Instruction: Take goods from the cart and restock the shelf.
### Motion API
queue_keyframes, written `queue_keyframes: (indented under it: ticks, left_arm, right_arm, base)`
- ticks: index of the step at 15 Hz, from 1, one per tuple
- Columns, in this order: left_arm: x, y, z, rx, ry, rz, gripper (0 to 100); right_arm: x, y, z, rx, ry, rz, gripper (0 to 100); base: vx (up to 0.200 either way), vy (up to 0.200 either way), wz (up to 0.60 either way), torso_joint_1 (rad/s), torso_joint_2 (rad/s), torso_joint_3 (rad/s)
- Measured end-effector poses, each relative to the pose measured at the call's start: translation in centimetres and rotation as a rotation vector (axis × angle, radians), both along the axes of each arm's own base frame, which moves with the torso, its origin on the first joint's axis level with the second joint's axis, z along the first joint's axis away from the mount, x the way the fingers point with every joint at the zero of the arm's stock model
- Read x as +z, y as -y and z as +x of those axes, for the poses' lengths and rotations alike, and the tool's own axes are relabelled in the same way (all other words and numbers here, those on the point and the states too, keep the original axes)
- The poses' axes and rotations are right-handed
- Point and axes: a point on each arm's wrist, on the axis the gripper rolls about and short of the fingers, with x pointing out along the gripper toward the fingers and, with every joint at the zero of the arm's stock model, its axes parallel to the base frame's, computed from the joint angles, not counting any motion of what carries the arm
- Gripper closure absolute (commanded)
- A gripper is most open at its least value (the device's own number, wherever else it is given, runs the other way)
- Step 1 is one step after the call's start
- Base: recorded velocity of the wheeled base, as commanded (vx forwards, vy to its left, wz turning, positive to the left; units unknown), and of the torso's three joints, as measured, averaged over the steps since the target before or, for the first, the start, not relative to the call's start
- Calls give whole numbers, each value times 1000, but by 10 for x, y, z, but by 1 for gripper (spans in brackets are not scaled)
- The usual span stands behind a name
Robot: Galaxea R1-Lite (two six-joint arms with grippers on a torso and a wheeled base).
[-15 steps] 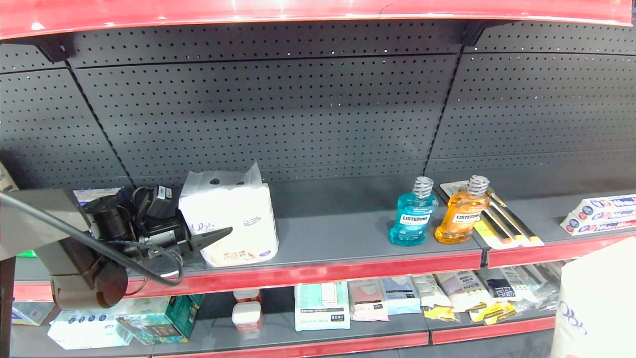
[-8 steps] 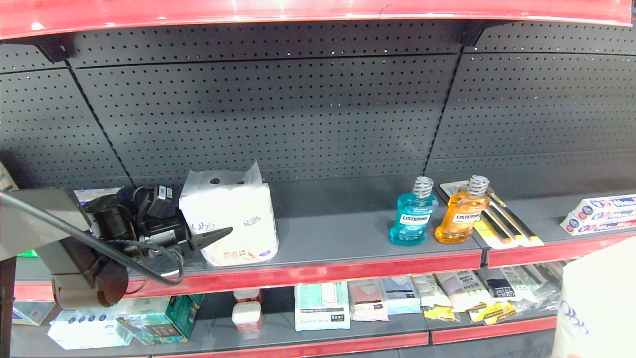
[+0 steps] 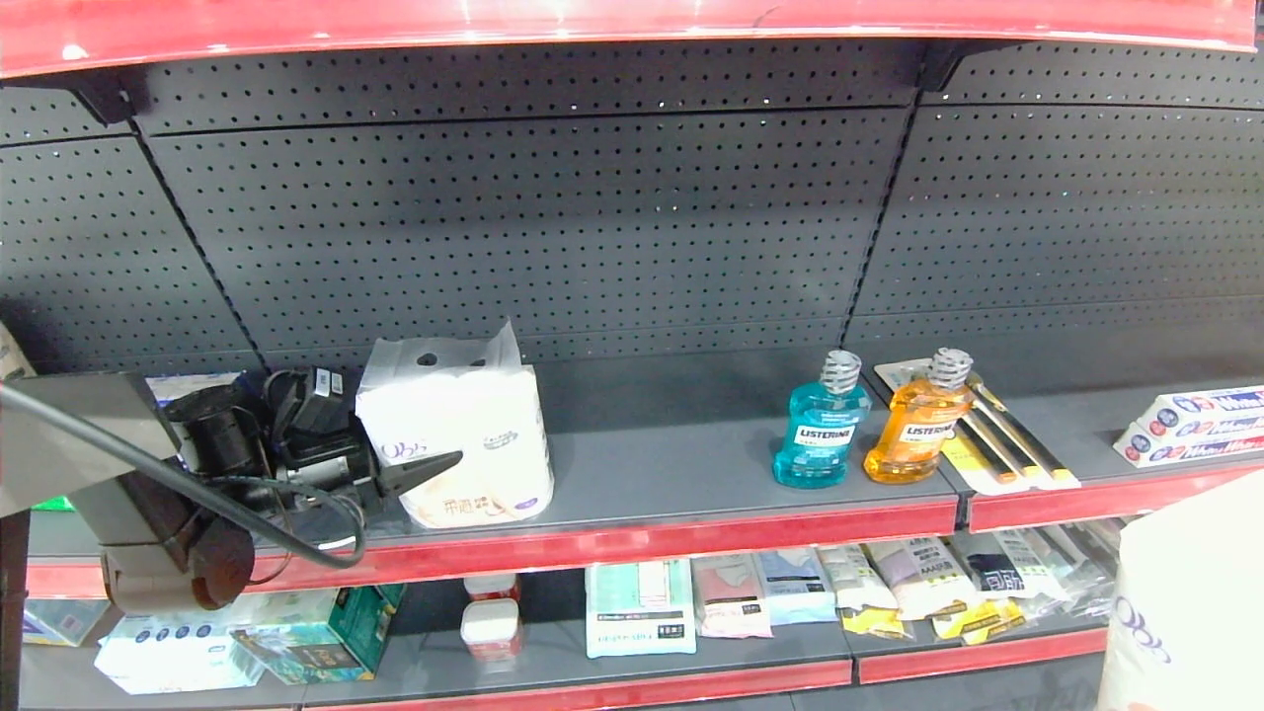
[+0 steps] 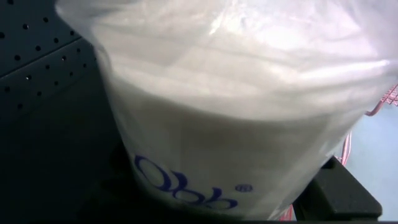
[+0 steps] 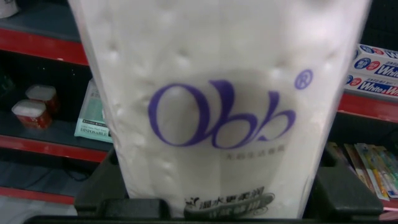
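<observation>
Right wrist view puts the nearest thing before us: the right gripper (image 5: 224, 208) is clamped on a tissue pack (image 5: 217, 124), held in the air in front of the shelf (image 3: 691, 538). In the head view this pack has stayed still over the last second. The left arm has barely shifted, so we judge the restocking is paused, with one pack still to place.

Farther in, the left gripper (image 3: 415, 474) sits against a second tissue pack (image 3: 464, 439) that stands on the shelf. We cannot tell whether it grips the pack or has let go.

Beyond lies a bare stretch of shelf, then a blue bottle (image 3: 822, 423) and an orange bottle (image 3: 913, 420) side by side. These would likely crowd a placement from the right. The pegboard (image 3: 592, 217) backs it all.
</observation>
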Motion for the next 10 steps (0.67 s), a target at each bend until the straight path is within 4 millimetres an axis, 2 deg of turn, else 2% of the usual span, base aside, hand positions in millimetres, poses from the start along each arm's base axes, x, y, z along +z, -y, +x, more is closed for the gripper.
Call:
queue_keyframes:
  ticks: [10]
  left_arm:
    - [-1, 1, 3, -20, -11, -9, 100]
  right_arm:
    - [0, 0, 0, -6, 0, 0, 100]
  base:
    - [0, 0, 0, 0, 0, 0]
